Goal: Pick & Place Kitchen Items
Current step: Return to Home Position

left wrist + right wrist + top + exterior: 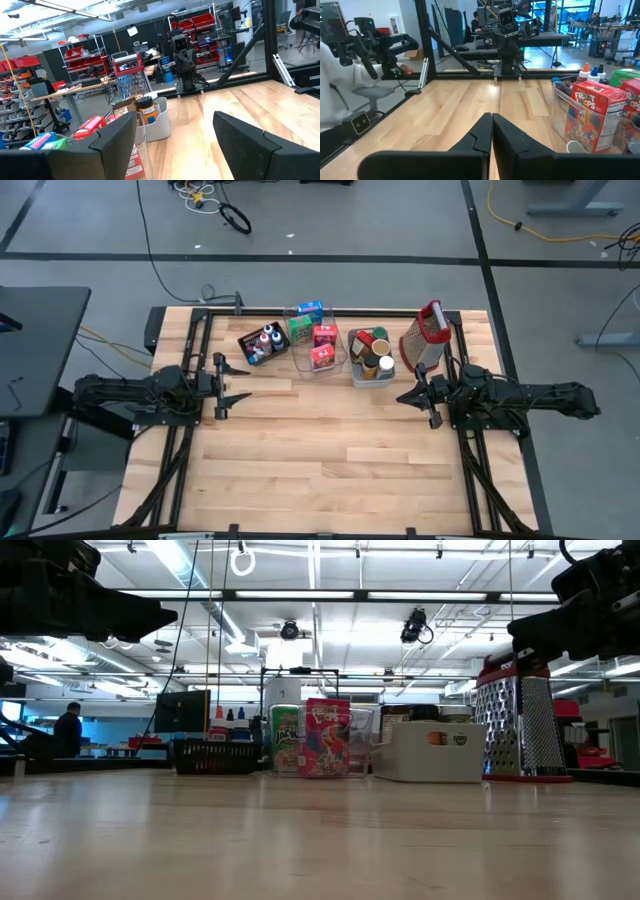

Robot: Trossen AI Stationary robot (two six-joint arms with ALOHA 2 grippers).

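The kitchen items stand in a row at the table's far side. Small coloured-cap bottles (265, 340) fill a black tray (247, 350). Red, green and blue boxes (318, 335) stand in a clear bin (300, 365). Round cans and jars (375, 350) sit in a grey bin (365, 380). My left gripper (238, 381) hovers open at the table's left, short of the tray, with nothing between its fingers (182, 145). At the table's right my right gripper (402, 395) is shut and empty, close to the grey bin; the right wrist view shows the fingers together (491, 132).
A tall metal grater with a red handle (425, 338) stands upright at the far right, beside the grey bin and just beyond my right arm. Bare wood covers the table's middle and near half (320, 450). A black frame runs along the table's edges (200, 320).
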